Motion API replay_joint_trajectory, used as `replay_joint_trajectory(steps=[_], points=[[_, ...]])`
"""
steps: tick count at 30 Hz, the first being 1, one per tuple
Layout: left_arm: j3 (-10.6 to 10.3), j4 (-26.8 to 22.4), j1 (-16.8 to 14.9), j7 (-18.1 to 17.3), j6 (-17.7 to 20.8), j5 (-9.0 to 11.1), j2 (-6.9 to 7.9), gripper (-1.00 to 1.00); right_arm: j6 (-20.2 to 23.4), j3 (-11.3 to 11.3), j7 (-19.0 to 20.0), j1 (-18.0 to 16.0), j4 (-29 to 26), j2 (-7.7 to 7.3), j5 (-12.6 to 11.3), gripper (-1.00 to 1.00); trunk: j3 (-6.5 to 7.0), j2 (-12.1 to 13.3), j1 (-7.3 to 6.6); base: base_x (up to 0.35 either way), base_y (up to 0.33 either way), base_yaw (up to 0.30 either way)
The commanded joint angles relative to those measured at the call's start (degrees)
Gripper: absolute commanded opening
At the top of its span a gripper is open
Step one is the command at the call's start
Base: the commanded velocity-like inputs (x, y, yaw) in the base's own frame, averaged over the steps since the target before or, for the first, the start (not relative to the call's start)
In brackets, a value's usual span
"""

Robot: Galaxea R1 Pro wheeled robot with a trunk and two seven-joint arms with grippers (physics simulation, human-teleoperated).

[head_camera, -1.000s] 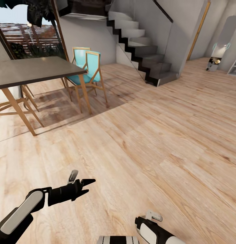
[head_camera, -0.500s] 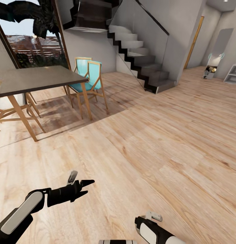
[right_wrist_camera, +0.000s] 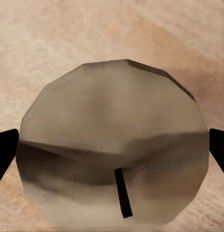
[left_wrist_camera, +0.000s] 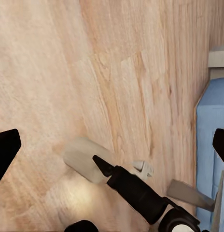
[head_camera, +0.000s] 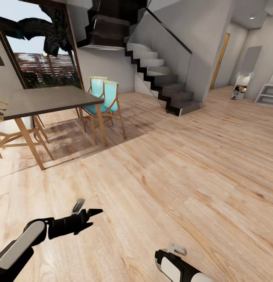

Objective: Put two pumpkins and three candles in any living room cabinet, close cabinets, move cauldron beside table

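Holding the candle: the candle (right_wrist_camera: 114, 154), a squat greyish-tan cylinder with a dark wick (right_wrist_camera: 122, 193), sits between the two black fingertips (right_wrist_camera: 6, 154) of the right gripper (right_wrist_camera: 112, 145), which are pressed against its sides above the wooden floor (head_camera: 183, 164).
Candle from the left wrist: it shows as a small tan lump (left_wrist_camera: 82, 158) at the tip of a black finger, hanging over the planks.
Right arm: low in the head view, just in front of the robot's body, its black and white wrist (head_camera: 171, 266) over the floor.
Left gripper: the left gripper (left_wrist_camera: 113, 146) is spread wide with nothing between its fingers; in the head view it points forward and to the right, low over the floor (head_camera: 86, 213).
Dark-topped table: a taller table (head_camera: 46, 100) with slim wooden legs stands ahead on the left.
Chairs: two teal chairs (head_camera: 107, 94) with wooden frames stand at the table's far end.
Staircase: grey steps (head_camera: 160, 76) rise beyond the chairs.
Window: a large window (head_camera: 46, 58) lies behind the table.
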Motion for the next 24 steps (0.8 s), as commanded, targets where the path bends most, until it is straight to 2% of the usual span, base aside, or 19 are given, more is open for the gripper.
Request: replay_joint_trajectory(steps=[1,5,8,9,10,12,14,15,18,22,24], points=[[0.42,-0.04,-0.03,1.66,0.05,0.65,0.07,1.0,0.45,0.37,-0.44,-0.03,-0.25,-0.03,-0.23,-1.0,0.18,0.0,-0.03,0.0,0.0,0.0],[1.99,-0.04,-0.03,3.92,0.05,0.5,0.18,1.0,1.69,0.26,-0.63,-0.03,-2.66,-0.02,-0.23,-1.0,1.05,0.05,-0.14,0.0,0.0,0.0],[3.06,0.34,-0.02,4.46,0.05,0.29,0.52,1.0,5.77,-0.36,-0.99,-0.03,-5.58,-0.06,-0.25,-1.0,1.63,0.09,-0.21,0.0,0.0,0.004],[3.35,0.72,0.01,4.69,0.05,0.25,0.69,1.0,8.21,-1.31,-1.04,-0.03,-6.57,-0.12,-0.32,-1.0,1.82,0.1,-0.24,0.0,0.0,0.033],[3.64,1.36,0.03,5.61,0.05,0.23,1.08,1.0,12.57,-3.75,-1.09,-0.03,-8.45,-0.47,-0.43,-1.0,2.0,0.12,-0.27,0.0,0.0,0.065],[3.88,1.78,0.05,7.68,0.05,0.21,1.72,1.0,18.35,-7.56,-1.3,-0.03,-12.36,-1.67,-0.33,-1.0,2.36,0.14,-0.32,0.0,0.0,0.103],[3.99,1.95,0.05,10.05,0.05,0.21,2.09,1.0,22.24,-10.47,-3.08,-0.03,-16.44,-3.17,-0.22,-1.0,2.72,0.17,-0.37,0.0,0.0,0.139],[4.21,2.01,0.05,11.79,0.05,0.21,2.24,1.0,23.61,-11.6,-5.2,-0.03,-18.44,-3.86,-0.18,-1.0,2.89,0.18,-0.4,0.0,0.0,0.156],[5.33,2.06,0.05,15.4,0.02,0.15,2.24,1.0,24.75,-12.48,-8.16,-0.11,-20.17,-4.4,-0.18,-1.0,3.36,0.22,-0.47,0.0,0.0,0.162],[6.56,2.02,0.06,20.72,-0.31,0.12,2.22,1.0,25.25,-12.71,-9.2,-0.68,-20.73,-4.55,0.02,-1.0,3.97,0.28,-0.58,0.0,0.0,0.167],[6.94,2.05,0.06,22.23,-0.46,0.12,2.22,1.0,25.32,-12.71,-9.3,-0.91,-20.81,-4.51,0.13,-1.0,4.27,0.3,-0.63,0.0,0.0,0.17]])
